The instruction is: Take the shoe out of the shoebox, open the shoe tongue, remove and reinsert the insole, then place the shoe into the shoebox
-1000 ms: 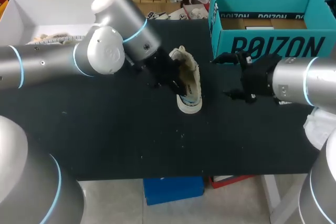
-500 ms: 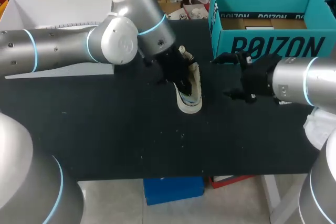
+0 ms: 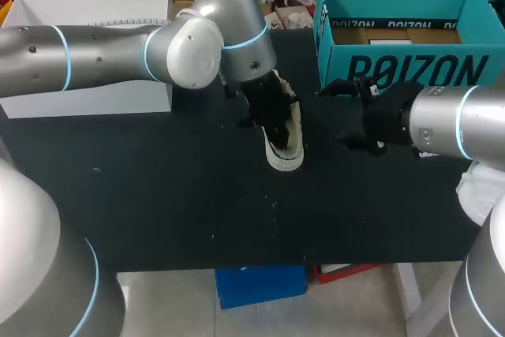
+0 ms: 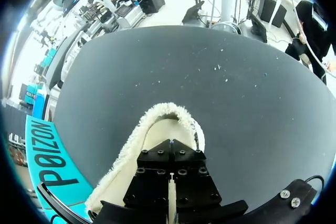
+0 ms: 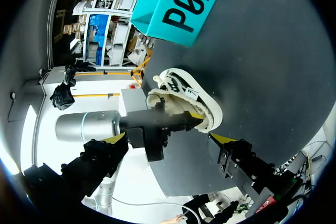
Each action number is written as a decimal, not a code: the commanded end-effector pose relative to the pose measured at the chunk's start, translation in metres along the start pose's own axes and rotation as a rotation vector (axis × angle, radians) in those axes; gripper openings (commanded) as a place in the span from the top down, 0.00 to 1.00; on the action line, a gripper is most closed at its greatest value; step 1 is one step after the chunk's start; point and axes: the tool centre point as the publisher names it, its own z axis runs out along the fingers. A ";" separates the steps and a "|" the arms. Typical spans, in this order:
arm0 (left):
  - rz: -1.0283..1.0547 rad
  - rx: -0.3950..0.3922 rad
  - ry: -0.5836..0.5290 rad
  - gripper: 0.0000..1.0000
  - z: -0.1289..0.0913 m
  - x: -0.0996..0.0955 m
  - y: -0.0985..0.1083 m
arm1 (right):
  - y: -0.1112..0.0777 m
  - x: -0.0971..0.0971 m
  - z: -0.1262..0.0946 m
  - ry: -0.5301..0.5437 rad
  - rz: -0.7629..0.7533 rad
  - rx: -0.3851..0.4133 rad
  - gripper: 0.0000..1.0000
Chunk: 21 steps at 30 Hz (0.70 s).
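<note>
A cream shoe [image 3: 289, 138] with a fleecy collar [image 4: 137, 135] lies on the black table [image 3: 158, 211], left of the teal shoebox [image 3: 402, 29]. My left gripper [image 3: 274, 122] is shut, its black fingers pressed together and poked down into the shoe's opening [image 4: 160, 132]; whether they pinch anything inside is hidden. My right gripper [image 3: 353, 114] hangs open just right of the shoe and in front of the box, nothing between its fingers. In the right wrist view its yellow tips [image 5: 223, 139] stand wide apart, with the shoe [image 5: 184, 93] and the left gripper [image 5: 191, 121] ahead of them.
The open teal shoebox [image 5: 178, 3] stands at the back right with a white piece on its cardboard floor. A white box [image 3: 87, 53] sits at the back left, behind the left arm. Bare black tabletop stretches along the front edge.
My left arm has swung right and its gripper has gone deeper into the shoe's opening, uncovering more of the white box. The shoe and my right arm have stayed put.
</note>
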 end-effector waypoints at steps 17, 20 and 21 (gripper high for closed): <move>0.018 -0.002 -0.064 1.00 -0.013 -0.016 -0.011 | -0.006 -0.006 -0.003 0.010 0.122 -0.332 0.00; 0.016 -0.002 -0.094 1.00 -0.027 -0.015 -0.016 | -0.006 -0.006 -0.003 0.010 0.122 -0.332 0.00; 0.016 -0.006 -0.102 1.00 -0.032 -0.014 -0.018 | -0.006 -0.006 -0.003 0.010 0.122 -0.332 0.00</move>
